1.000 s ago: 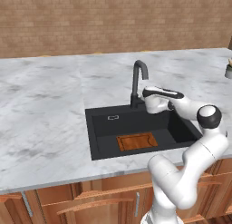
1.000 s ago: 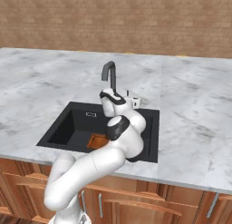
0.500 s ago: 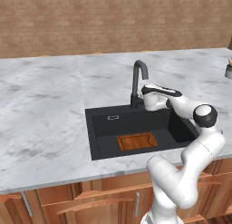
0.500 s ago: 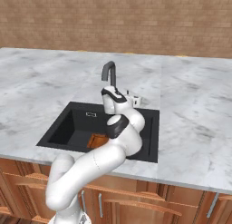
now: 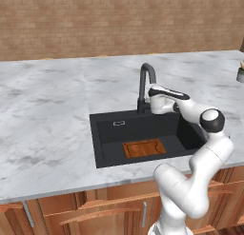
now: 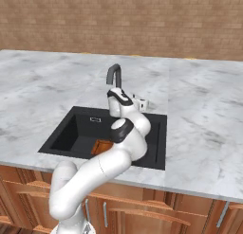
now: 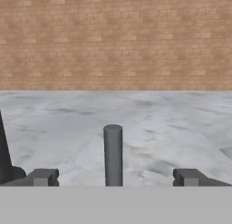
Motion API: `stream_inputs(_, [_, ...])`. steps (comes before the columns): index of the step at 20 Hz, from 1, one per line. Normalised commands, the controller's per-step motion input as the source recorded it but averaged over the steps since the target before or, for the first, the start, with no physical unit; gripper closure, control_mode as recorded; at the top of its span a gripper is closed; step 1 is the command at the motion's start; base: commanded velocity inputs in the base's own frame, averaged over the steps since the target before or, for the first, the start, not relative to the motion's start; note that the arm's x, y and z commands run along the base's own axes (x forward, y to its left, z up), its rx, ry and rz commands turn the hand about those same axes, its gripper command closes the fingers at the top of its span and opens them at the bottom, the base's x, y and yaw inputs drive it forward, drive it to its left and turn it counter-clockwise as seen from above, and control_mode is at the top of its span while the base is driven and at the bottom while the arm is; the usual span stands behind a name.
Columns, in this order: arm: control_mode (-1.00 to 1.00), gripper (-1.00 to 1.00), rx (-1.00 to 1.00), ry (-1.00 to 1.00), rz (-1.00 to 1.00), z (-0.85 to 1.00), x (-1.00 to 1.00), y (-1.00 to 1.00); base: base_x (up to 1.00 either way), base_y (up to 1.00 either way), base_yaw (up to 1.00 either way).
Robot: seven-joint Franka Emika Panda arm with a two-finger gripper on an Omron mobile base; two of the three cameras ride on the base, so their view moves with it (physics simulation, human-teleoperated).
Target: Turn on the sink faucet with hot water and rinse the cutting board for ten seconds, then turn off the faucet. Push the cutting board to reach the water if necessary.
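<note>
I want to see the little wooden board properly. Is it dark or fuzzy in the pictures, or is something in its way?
Left base view: the cutting board shows whole and bright orange against the black sink, soft at the edges. Right base view: the white arm covers most of it, leaving an orange sliver. Hand view: sharp brick wall and a grey lever between the fingers.
</note>
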Motion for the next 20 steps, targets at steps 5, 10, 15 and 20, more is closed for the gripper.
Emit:
stream_inputs(5, [-1.00,-1.00,0.00,0.00,0.00,0.00,0.11,0.00,0.00,0.00,0.00])
stream_inputs(10, [-1.00,-1.00,0.00,0.00,0.00,0.00,0.08,0.00,0.00,0.00,0.00])
stream_inputs(15, [-1.00,-1.00,0.00,0.00,0.00,0.00,0.02,0.00,0.00,0.00,0.00])
stream_inputs(20, [-1.00,-1.00,0.00,0.00,0.00,0.00,0.10,0.00,0.00,0.00,0.00])
